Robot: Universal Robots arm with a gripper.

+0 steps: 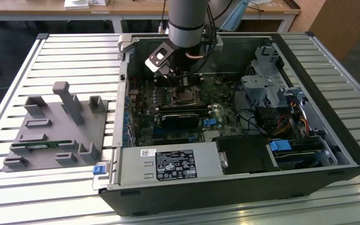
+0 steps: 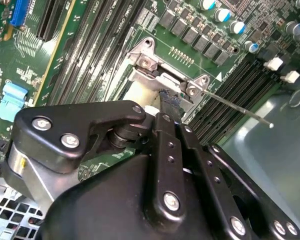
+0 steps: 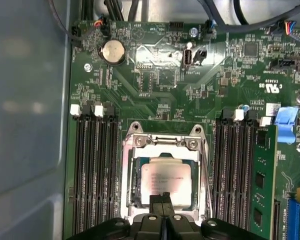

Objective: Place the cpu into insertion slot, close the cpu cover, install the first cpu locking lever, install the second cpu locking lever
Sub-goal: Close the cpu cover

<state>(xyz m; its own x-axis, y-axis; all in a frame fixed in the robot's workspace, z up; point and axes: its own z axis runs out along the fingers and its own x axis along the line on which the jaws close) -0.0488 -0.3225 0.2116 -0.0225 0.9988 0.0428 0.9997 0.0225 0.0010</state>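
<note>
Two fingers of the gripper (image 3: pixel 162 199) are clenched together, empty, directly over the cpu (image 3: pixel 165 177), seated in the insertion slot (image 3: pixel 136 187) beneath the lowered cpu cover (image 3: pixel 127 165).

no text clear enough to quote.
- exterior view: power supply label (image 1: pixel 175 165), dense print plus rows of small marks, characters too small to tell
- small white sticker (image 1: pixel 147 151) just above its corner, dark print, same story
- first wrist view: cpu (image 3: pixel 163 180) top, few faint etched lines, can't make out
- circuit board (image 3: pixel 155 95): white silkscreen lettering scattered, upside down, not made out
- second wrist view: white triangle (image 2: pixel 218 76) printed on board by socket corner
</note>
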